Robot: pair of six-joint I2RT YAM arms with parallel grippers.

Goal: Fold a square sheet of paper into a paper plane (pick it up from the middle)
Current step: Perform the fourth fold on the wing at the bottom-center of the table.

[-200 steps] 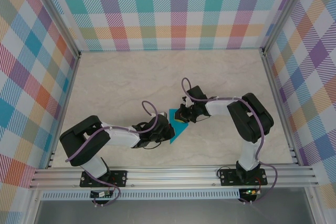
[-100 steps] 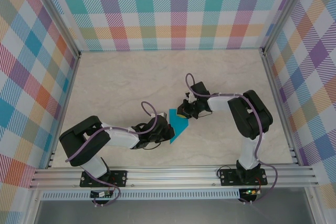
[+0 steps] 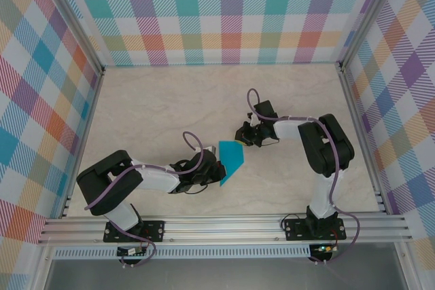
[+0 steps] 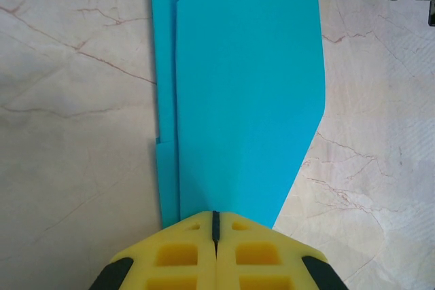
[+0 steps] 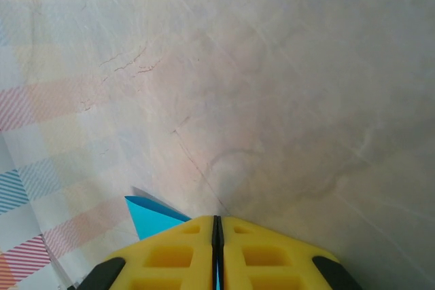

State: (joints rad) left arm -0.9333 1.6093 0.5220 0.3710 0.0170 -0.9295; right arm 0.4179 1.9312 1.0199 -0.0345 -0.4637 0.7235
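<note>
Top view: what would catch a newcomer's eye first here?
The bright teal paper, partly folded, lies in the middle of the pale marble table. The left gripper, shut, meets its left edge. The right gripper, slightly open, sits by its far right corner.

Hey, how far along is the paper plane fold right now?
Done: the sheet of paper lies flat as a narrow layered strip with slanted edges. In hand: the shut left tool sits at one end, and the slightly open right tool is by the opposite end's corner. Left: no centre crease or wings yet.
</note>
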